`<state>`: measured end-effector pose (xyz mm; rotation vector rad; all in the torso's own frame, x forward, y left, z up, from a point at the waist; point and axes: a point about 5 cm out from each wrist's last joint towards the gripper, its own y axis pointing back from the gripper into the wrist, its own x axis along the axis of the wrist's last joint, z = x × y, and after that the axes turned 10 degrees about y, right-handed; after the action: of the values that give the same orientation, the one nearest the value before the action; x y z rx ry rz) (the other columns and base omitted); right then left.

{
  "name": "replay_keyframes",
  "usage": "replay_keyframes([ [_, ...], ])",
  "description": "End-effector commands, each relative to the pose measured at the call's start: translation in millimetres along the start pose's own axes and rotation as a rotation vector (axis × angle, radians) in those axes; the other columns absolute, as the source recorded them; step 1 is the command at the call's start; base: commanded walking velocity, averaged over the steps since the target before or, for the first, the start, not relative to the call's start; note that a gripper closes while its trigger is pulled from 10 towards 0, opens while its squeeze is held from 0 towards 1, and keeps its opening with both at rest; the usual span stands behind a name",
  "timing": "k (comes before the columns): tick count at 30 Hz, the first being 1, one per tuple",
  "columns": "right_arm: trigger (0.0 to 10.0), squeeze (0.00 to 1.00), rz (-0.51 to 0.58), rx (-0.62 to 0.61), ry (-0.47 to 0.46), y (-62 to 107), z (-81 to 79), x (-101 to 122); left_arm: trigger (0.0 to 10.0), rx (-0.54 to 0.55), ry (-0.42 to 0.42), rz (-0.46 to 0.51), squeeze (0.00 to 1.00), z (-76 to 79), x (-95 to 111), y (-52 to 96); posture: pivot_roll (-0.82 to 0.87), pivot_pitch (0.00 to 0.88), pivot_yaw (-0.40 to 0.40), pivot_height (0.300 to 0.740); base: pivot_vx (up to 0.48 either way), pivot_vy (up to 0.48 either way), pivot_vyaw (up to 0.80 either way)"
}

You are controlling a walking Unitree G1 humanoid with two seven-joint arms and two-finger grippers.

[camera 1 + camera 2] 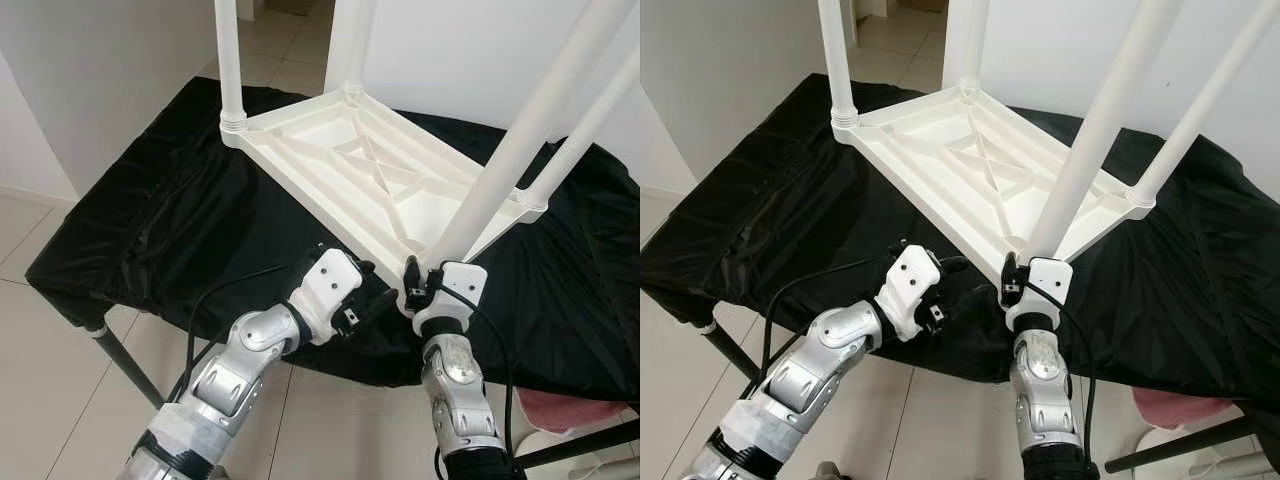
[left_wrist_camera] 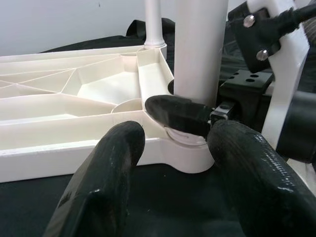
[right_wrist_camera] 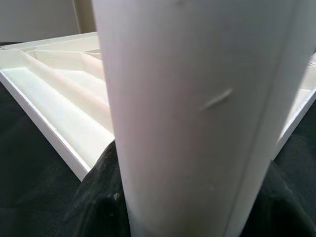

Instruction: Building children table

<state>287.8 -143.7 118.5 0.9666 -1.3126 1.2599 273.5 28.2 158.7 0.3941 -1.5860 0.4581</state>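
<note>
Tabletop (image 1: 370, 175) lies upside down on bench (image 1: 150, 230); right gripper (image 1: 418, 283) clenches near leg (image 1: 490, 190) at its socket, probably seating it; left gripper (image 2: 170, 143) released alongside.

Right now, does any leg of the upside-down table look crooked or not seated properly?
No. The near leg, held at its base by the right gripper, stands upright in the tabletop, like the far-left leg. It looks seated in its corner socket.
</note>
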Motion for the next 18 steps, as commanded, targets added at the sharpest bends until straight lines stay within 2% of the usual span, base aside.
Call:
replay_keyframes([
  [1, 10.0, 0.00, 0.023, -0.014, -0.023, 1.8, -3.7, 6.0, 10.0, -0.033, -0.013, -0.007, 0.00, 2.1, -1.3, 0.4, 0.02, 0.087, -0.069, 0.740, 0.000, 0.000, 0.00],
  [4, 10.0, 0.00, 0.067, 0.002, -0.060, 2.9, -5.2, 12.4, 10.0, -0.031, -0.011, -0.009, 0.00, 2.4, -1.7, 0.7, 0.02, 0.088, -0.070, 0.740, 0.000, 0.000, 0.00],
  [5, 10.0, 0.76, 0.076, 0.004, -0.067, 3.3, -6.0, 14.0, 10.0, -0.032, -0.009, -0.009, 0.00, 2.6, -1.9, 0.7, 0.02, 0.088, -0.070, 0.740, 0.000, 0.000, 0.00],
  [6, 10.0, 1.00, 0.087, 0.013, -0.081, 4.1, -6.8, 15.4, 10.0, -0.026, -0.012, -0.008, 0.00, 2.7, -2.0, 0.5, 0.02, 0.091, -0.070, 0.740, 0.000, 0.000, 0.00],
  [14, 10.0, 1.00, 0.098, 0.024, -0.081, 2.7, -4.4, 16.4, 10.0, -0.010, -0.024, -0.006, 0.00, 2.5, -2.6, 0.7, 0.02, 0.096, -0.068, 0.740, 0.000, 0.000, 0.00],
  [18, 10.0, 1.00, 0.101, 0.099, -0.072, 5.4, -2.2, 15.9, 10.0, 0.010, -0.031, 0.003, 0.00, 0.2, -1.4, 0.6, 0.02, 0.094, -0.071, 0.740, 0.000, 0.000, 0.00],
])
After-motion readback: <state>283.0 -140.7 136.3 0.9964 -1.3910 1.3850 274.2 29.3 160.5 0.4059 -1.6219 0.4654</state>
